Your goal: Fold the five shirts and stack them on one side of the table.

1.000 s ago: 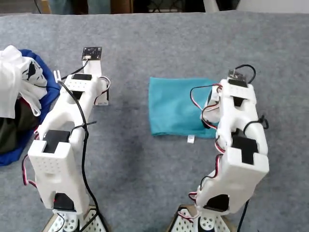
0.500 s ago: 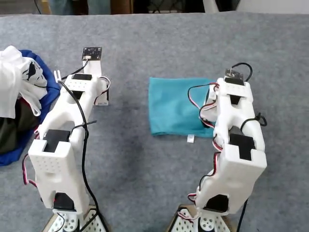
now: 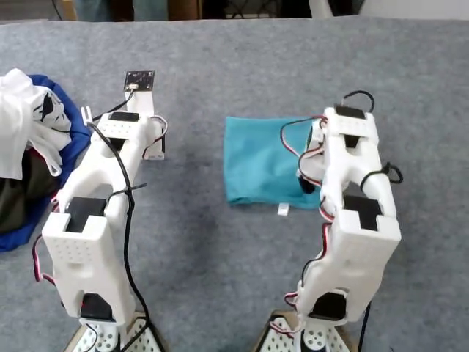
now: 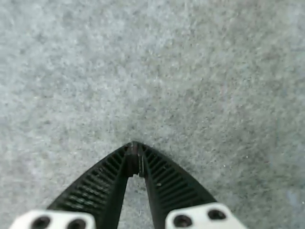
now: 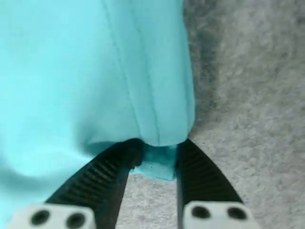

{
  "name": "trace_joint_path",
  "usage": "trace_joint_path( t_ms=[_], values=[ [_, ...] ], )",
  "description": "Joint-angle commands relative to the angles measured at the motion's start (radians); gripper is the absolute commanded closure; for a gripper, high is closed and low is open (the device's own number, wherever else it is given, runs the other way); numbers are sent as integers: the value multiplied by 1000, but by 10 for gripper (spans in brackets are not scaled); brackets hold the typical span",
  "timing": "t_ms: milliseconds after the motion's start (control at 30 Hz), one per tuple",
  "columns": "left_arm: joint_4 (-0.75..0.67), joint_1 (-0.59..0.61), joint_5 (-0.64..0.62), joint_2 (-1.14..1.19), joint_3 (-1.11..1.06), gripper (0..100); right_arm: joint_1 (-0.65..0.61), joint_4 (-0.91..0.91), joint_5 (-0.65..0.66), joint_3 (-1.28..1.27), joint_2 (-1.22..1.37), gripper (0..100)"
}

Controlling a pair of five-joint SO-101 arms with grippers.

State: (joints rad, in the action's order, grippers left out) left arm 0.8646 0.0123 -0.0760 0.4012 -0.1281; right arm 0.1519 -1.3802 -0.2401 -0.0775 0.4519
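Shirts lie in a heap (image 3: 29, 147) at the left edge of the grey bench (image 3: 220, 66): a white shirt (image 3: 16, 128) with a black print on top, a blue shirt (image 3: 18, 236) and a dark shirt (image 3: 15, 198) beneath. A folded teal shirt (image 3: 260, 165) lies flat mid-bench, well apart from the heap. The right fingers (image 5: 102, 174) are closing on a fold at its edge. The left fingers (image 4: 107, 183) are closed on nothing, over bare bench. A small white tag (image 3: 283, 210) sits at the teal shirt's near edge, too small to read.
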Motion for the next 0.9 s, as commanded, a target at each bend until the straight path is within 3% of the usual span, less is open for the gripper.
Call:
trace_joint_path(
  t_ms=[0,433,667,867],
  values=[
    [-11,10,-6,-34,4,971,-34,17,-9,30,-2,944],
    [-9,10,-6,-34,1,971,-29,32,-11,48,13,984],
    [-9,10,-6,-34,1,971,-3,-64,137,214,13,984],
    [-9,10,-5,-34,2,971,141,-126,322,430,21,984]
  ],
)
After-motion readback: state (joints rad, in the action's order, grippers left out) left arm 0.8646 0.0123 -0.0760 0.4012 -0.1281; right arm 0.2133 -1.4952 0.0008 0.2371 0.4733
